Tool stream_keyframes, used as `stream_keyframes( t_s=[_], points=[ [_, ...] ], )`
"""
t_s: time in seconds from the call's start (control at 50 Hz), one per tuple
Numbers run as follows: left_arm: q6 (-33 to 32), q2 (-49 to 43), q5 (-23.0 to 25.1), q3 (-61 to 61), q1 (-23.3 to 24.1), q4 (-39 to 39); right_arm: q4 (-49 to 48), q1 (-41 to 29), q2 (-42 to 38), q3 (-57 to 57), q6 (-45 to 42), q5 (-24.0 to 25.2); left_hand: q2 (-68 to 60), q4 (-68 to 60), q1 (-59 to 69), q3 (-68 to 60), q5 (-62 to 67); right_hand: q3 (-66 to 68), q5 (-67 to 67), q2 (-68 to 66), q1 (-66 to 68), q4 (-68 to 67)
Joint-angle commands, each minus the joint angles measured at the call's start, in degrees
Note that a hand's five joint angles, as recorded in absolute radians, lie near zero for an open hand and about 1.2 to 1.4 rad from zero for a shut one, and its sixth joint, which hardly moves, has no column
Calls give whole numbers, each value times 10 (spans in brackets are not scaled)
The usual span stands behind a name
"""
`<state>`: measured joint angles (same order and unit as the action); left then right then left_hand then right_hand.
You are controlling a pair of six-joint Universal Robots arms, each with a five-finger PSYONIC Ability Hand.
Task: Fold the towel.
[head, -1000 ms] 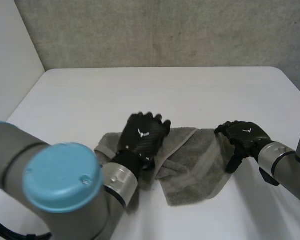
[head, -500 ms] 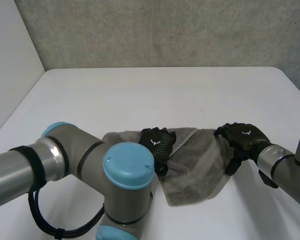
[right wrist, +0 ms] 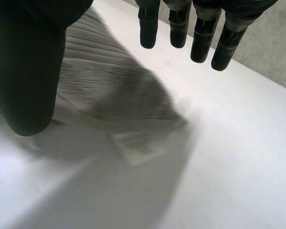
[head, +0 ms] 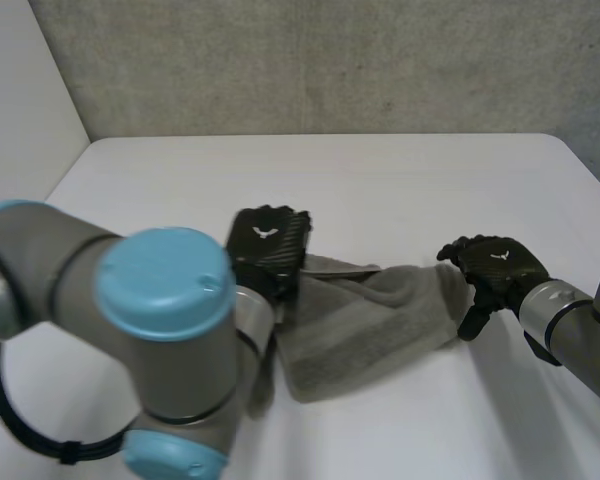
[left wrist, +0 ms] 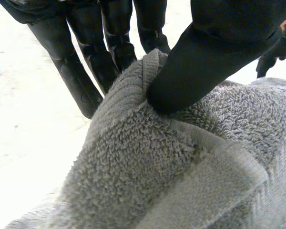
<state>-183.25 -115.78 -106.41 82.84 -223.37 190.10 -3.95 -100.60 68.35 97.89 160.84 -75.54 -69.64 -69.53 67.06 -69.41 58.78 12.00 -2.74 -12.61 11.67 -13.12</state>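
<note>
- The left robot hand (head: pixel 268 245) is pinching a raised fold of the towel (head: pixel 370 315) between thumb and fingers. Its wrist view is showing the thumb digging into the pile at the towel's 9 o'clock end.
- The right robot hand (head: pixel 495 265) is sitting at the towel's 3 o'clock end with its fingers straight and spread and its thumb held apart, clamping nothing. A flat corner carrying a label (right wrist: pixel 140 145) is lying under its palm.
- The towel is lying rumpled between the two hands, on the worktop (head: pixel 380 190) toward 6 o'clock. Its 9 o'clock end is lifted and the rest is sagging down to the surface.
- Risk: with only one end gripped, a pull from the left robot hand is likely to drag the whole towel in a bunch rather than lay one half over the other.
- Risk: the pinch is holding a bunched ridge, not a clean corner, so a layer may be slipping out and leaving a crooked fold.
- Risk: the left arm (head: pixel 160 330) is crowding the towel's 8 o'clock side and could be snagging cloth as it swings.
- Room: bare worktop is stretching toward 12 o'clock up to the wall (head: pixel 330 60). The worktop's 3 o'clock edge is lying near the right robot hand, so sideways travel there is looking tight.
</note>
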Motion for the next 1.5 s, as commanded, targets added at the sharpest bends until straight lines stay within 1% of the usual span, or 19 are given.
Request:
stream_keyframes(
  t_s=[0.02,0.14,0.24,0.28,0.38,0.56,0.66,0.7,0.72,0.74,0.76,0.88,0.92,0.94,0.98,1.02,1.12,1.24,1.5],
  points=[
    [-40,104,46,107,-49,-1,7,-2,14,-31,5,5,-104,-105,129,-106,112,-20,27,26,-17,31],
    [-109,170,75,160,-51,-1,40,-9,9,-77,12,26,-104,-105,129,-106,112,-20,27,26,-17,31],
    [-123,199,76,176,-51,-1,95,-37,-28,-118,62,71,-104,-105,129,-106,112,-20,27,26,-17,31],
    [-123,204,76,179,-50,1,127,-58,-60,-146,115,111,-104,-105,129,-106,112,-20,27,26,-17,31],
    [-124,207,75,181,-51,4,168,-88,-83,-156,143,145,-104,-105,129,-106,112,-20,27,26,-17,31],
    [-125,174,78,181,-63,5,176,-97,-86,-149,142,146,-104,-105,129,-106,112,-20,27,26,-17,31],
    [-124,151,79,176,-78,17,176,-100,-109,-146,141,145,-104,-105,129,-106,112,105,-98,-99,109,-94],
    [-125,144,80,174,-84,29,171,-100,-123,-149,141,149,-104,-105,129,-106,112,396,-389,-390,400,-385],
    [-126,139,81,172,-90,45,171,-100,-123,-149,141,149,-104,-105,129,-106,112,398,-391,-392,401,-387],
    [-126,139,81,172,-90,45,165,-100,-125,-157,140,146,-104,-105,129,-106,112,609,-602,-603,613,-598],
    [-127,133,81,167,-101,63,154,-100,-125,-169,138,140,-104,-105,129,-106,112,679,-672,-673,683,-668],
    [-190,98,103,75,-162,119,106,-100,-104,-238,101,65,-104,-105,129,-106,112,680,-673,-674,683,-669],
    [-217,95,116,35,-179,123,65,-100,-69,-295,26,-31,-104,-105,129,-106,112,680,-673,-674,683,-669],
    [-240,97,124,-7,-189,125,65,-100,-69,-295,25,-31,-104,-105,129,-106,112,680,-673,-674,683,-669],
    [-253,97,130,-53,-194,128,-14,-110,-25,-330,-45,-109,-104,-105,129,-106,112,680,-673,-674,683,-669],
    [-256,98,132,-99,-196,131,-67,-128,-3,-335,-76,-125,-104,-105,129,-106,112,680,-673,-674,683,-669],
    [-241,101,130,-195,-209,158,-195,-157,38,-310,-118,-128,-104,-105,129,-106,112,680,-673,-674,683,-669],
    [-206,105,131,-173,-217,156,-180,-166,41,-240,-125,-122,-104,-105,129,-106,112,680,-673,-674,683,-669],
    [-196,107,157,142,-218,174,-171,-161,4,-33,-215,-108,-104,-105,129,-106,112,661,-653,-655,664,-649]
  ],
)
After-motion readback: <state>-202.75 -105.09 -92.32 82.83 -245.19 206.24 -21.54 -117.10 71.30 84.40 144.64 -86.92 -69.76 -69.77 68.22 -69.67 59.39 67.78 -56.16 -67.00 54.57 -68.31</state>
